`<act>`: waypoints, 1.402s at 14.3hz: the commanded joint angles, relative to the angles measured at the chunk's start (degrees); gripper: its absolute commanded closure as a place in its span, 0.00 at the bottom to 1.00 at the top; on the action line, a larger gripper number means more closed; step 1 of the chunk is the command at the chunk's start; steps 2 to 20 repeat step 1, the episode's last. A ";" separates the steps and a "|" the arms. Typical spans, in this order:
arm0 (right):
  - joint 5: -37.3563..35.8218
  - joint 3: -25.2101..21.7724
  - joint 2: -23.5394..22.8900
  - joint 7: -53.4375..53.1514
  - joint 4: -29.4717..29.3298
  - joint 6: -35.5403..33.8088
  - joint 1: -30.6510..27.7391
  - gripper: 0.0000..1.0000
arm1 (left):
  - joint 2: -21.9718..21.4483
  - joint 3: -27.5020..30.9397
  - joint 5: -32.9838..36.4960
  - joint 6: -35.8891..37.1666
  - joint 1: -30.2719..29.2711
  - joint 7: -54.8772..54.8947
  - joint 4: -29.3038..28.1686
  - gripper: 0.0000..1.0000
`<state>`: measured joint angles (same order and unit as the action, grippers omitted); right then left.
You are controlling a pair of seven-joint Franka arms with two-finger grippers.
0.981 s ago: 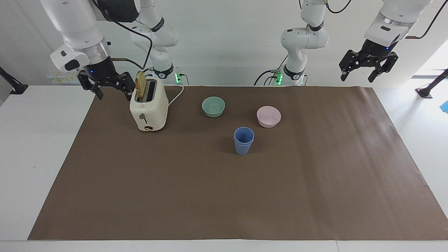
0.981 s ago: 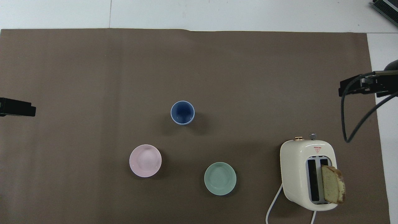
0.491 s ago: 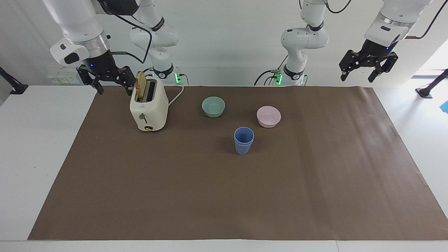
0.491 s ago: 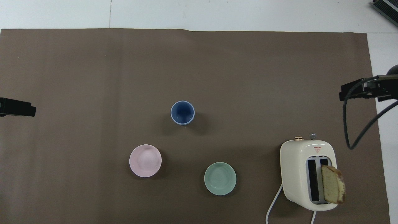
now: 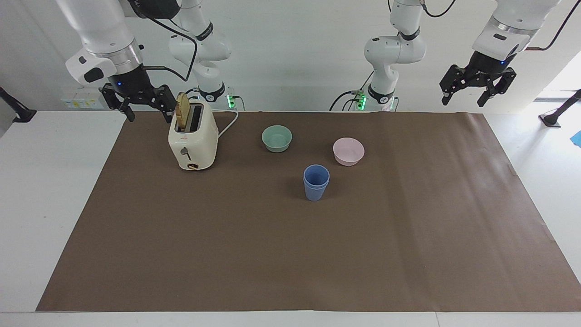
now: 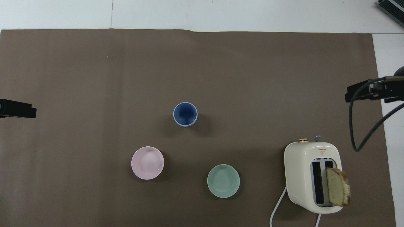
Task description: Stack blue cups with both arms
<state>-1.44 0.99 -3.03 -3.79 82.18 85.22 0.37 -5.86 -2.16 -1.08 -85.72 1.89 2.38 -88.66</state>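
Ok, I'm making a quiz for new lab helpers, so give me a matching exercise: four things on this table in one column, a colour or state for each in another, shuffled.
Things:
1. blue cups
2. toaster
3. bowl nearest the toaster
4. bowl toward the left arm's end

Colour or state:
A. pink
B. nested together, upright
C. mint green
D. bread slice standing in a slot

Pairs: 1-B, 2-D, 3-C, 4-A

One high camera faces the robots, one looks steeply down; both show the brown mat [image 5: 290, 254].
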 commanded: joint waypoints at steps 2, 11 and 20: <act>1.00 -0.56 1.10 1.24 0.96 -0.41 0.16 0.00 | -0.21 -0.47 0.29 1.08 -0.83 0.34 0.59 0.00; 1.00 -0.56 1.10 1.24 0.96 -0.41 0.16 0.00 | -0.21 -0.47 0.29 1.08 -0.83 0.34 0.59 0.00; 1.00 -0.56 1.10 1.24 0.96 -0.41 0.16 0.00 | -0.21 -0.47 0.29 1.08 -0.83 0.34 0.59 0.00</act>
